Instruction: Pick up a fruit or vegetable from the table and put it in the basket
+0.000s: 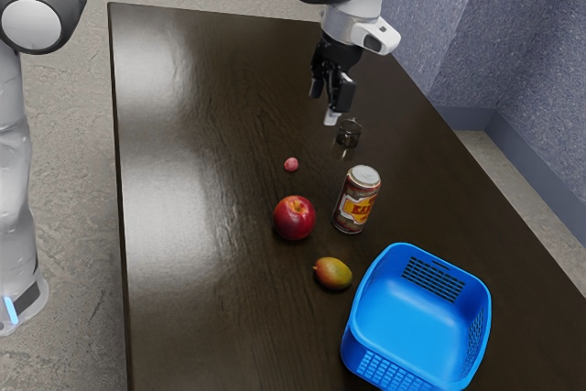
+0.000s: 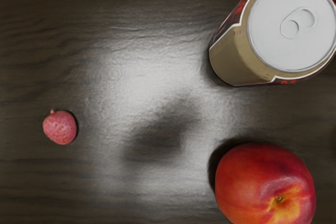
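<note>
My gripper [image 1: 329,103] hangs open above the table, with nothing between its fingers. Below it and nearer the basket lie a small pink lychee [image 1: 291,164], a red peach [image 1: 295,218] and a yellow-green and red mango [image 1: 332,273]. The blue basket [image 1: 482,304] stands beyond the mango, and its visible floor holds nothing. Under my hand, the wrist view has the lychee [image 2: 60,127] well apart from the peach [image 2: 265,184].
A can stands upright [image 1: 356,200] beside the peach; its lid [image 2: 292,27] faces my hand. A small dark glass [image 1: 349,134] stands close to the gripper in the exterior view. The dark table [image 1: 201,135] has its far edge beyond the arm's hand.
</note>
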Robot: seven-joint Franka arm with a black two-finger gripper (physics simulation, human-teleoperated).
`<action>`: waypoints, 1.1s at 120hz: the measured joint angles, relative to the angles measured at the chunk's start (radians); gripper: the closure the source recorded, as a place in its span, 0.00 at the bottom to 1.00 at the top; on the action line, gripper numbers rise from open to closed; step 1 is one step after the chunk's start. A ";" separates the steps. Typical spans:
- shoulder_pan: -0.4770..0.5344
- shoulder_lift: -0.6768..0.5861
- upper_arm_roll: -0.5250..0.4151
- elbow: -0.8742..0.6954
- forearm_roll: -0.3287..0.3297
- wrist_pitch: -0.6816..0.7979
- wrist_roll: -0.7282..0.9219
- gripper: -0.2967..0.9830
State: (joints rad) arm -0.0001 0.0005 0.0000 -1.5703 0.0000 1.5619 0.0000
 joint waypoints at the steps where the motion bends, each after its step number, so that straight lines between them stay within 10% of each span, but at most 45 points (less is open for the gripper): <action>1: -0.019 0.049 0.019 0.077 -0.002 -0.007 0.003 0.23; 9: -0.084 0.265 0.103 0.406 -0.019 -0.049 0.023 0.23; 22: -0.109 0.341 0.133 0.522 -0.032 -0.095 0.051 0.23; 132: -0.198 0.359 -0.125 0.421 -0.040 -0.153 0.157 0.23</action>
State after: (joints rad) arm -0.1982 0.3597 -0.1255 -1.1493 -0.0397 1.4086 0.1567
